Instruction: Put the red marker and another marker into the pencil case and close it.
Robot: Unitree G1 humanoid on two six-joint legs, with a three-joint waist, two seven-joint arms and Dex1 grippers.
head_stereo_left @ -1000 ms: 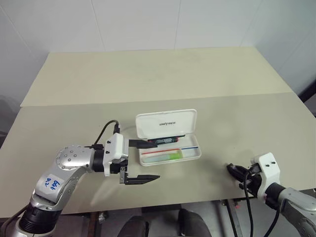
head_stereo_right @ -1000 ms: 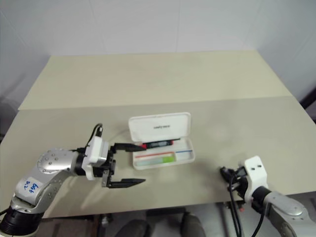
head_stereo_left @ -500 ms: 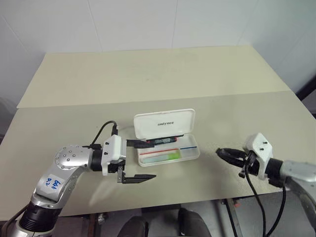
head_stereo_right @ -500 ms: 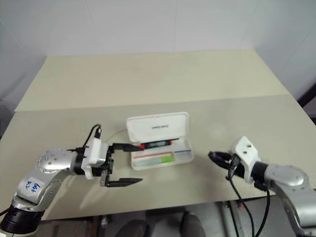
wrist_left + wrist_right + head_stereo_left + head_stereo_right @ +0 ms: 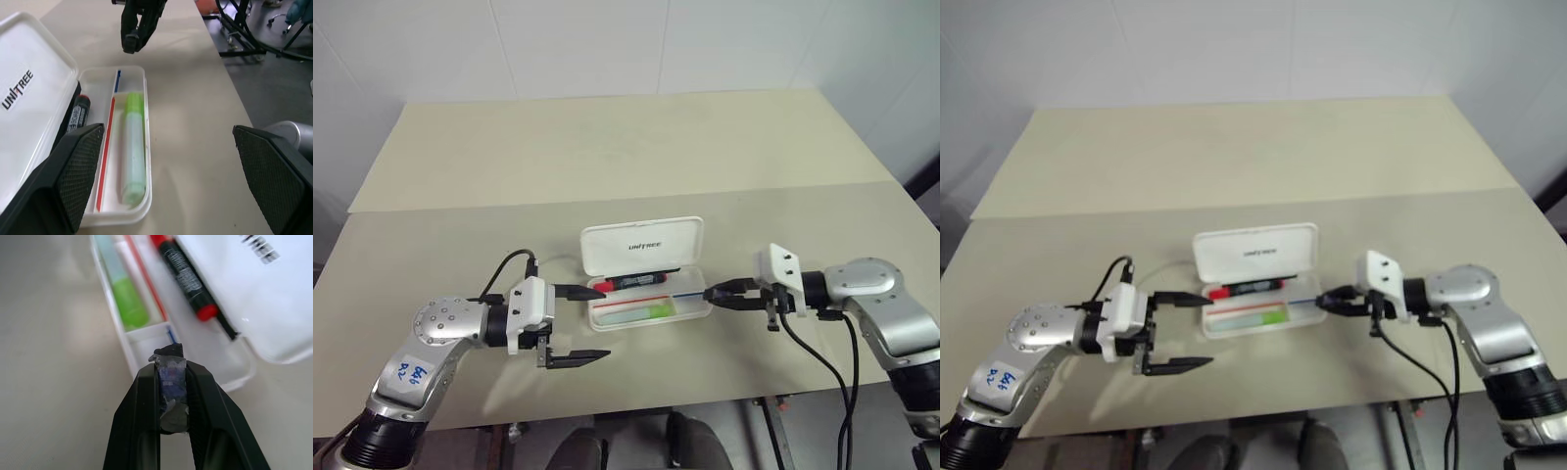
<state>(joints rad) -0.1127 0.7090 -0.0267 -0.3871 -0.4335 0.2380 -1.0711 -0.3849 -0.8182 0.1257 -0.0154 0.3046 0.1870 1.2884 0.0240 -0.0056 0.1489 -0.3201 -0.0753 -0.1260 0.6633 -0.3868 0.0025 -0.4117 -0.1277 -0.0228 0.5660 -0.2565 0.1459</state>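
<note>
The white pencil case (image 5: 642,245) lies open at mid-table with its lid standing up. In its tray, the red marker (image 5: 636,282) lies along the back under the lid. The lime-green marker (image 5: 644,312) lies along the front. My left gripper (image 5: 605,321) is open at the case's left end, its fingers (image 5: 73,171) spread wide and holding nothing. My right gripper (image 5: 713,293) points at the case's right end. It is shut on a small dark grey-purple block (image 5: 171,382), held just outside the tray wall (image 5: 128,352).
The case sits on a beige table (image 5: 607,147) with a seam across its middle. White walls stand behind the table. Black cables trail from both wrists. Past the table's front edge there is floor with a metal stand (image 5: 239,29).
My right arm has swung up from the table's front right corner, turned to point left, and reached the case's right end. The left gripper has stayed beside the case, still open.
</note>
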